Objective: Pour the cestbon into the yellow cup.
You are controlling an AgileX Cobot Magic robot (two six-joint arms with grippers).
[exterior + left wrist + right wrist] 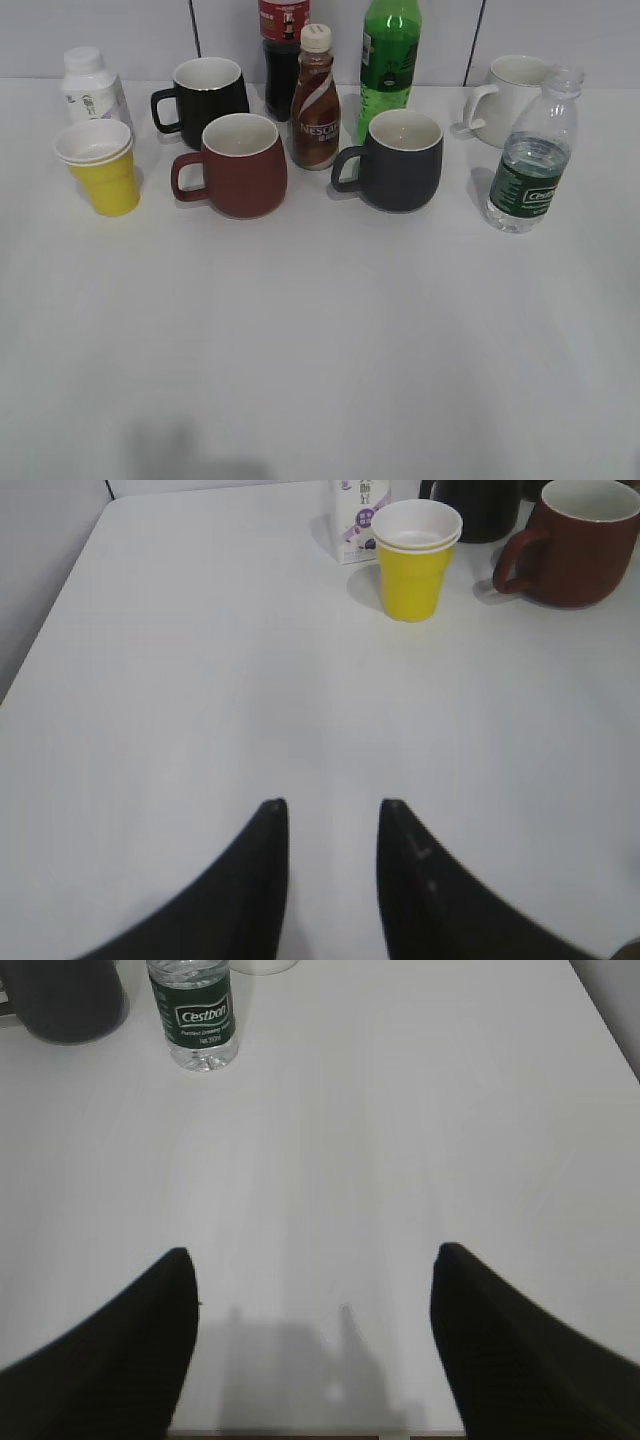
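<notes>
The cestbon (531, 155) is a clear uncapped bottle with a dark green label, standing upright at the right of the table; it also shows in the right wrist view (193, 1012). The yellow cup (101, 168) stands upright at the left, and shows in the left wrist view (414, 560). My left gripper (331, 805) is open and empty over bare table, well short of the yellow cup. My right gripper (312, 1253) is wide open and empty near the table's front edge, well short of the cestbon. Neither gripper shows in the exterior view.
A red-brown mug (237, 165), black mug (206, 97), dark grey mug (396, 158) and white mug (509, 97) stand across the back. A Nescafe bottle (315, 103), green bottle (389, 58), dark bottle (282, 50) and white bottle (90, 88) stand among them.
</notes>
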